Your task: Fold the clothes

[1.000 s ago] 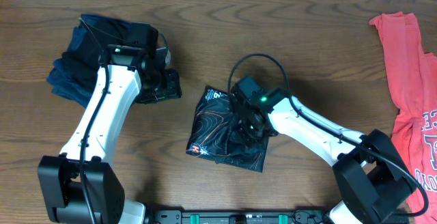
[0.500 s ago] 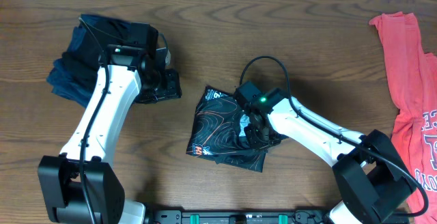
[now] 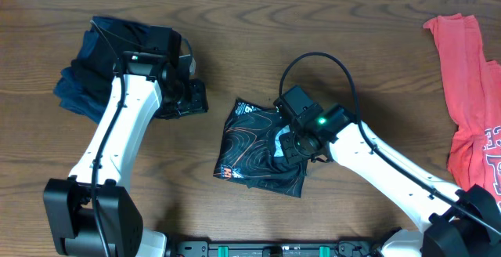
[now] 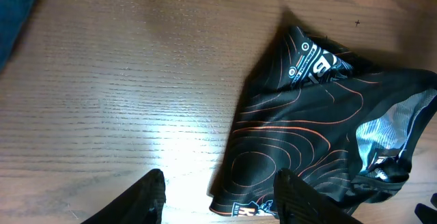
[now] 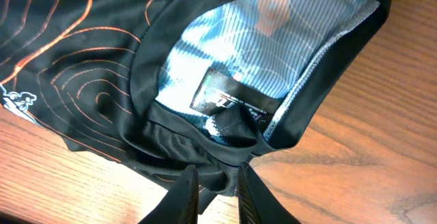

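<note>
One brown wooden surface (image 3: 235, 22) carries three lots of clothing. There is one black sports jersey with thin orange contour lines (image 3: 254, 151) — a single garment. Right of the jersey lies one coral-red T-shirt (image 3: 468, 92). Left of the jersey sits one heap of navy and black garments (image 3: 86, 69); how many pieces are in it cannot be told. There are two white-and-black robot arms — the left arm (image 3: 121, 132) and the right arm (image 3: 391, 171). Each ends in one two-fingered hand, a left hand (image 4: 220, 198) and a right hand (image 5: 215, 191), making two hands in all.

A dark brown wooden table (image 3: 258, 45) with visible grain.
</note>
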Controlling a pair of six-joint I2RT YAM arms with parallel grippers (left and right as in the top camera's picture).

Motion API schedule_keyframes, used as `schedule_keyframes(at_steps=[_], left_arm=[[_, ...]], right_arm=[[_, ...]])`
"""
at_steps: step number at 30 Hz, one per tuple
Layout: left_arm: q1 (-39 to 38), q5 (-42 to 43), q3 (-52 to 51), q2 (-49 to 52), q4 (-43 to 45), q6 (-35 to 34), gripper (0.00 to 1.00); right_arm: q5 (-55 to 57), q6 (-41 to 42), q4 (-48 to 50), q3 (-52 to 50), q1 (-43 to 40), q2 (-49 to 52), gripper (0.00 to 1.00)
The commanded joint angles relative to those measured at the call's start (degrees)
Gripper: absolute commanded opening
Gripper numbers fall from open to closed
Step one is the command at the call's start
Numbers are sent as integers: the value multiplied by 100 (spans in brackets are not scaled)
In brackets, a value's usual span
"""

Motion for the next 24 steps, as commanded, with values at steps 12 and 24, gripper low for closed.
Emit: schedule_keyframes(at_steps=[12, 24], left_arm=[[-4, -28, -55, 48, -50, -9, 54], [-4, -28, -55, 48, -46, -9, 54]], right_arm=[[210, 282, -50, -11, 31, 1049, 20], [-291, 557, -1110, -11, 68, 1073, 1]])
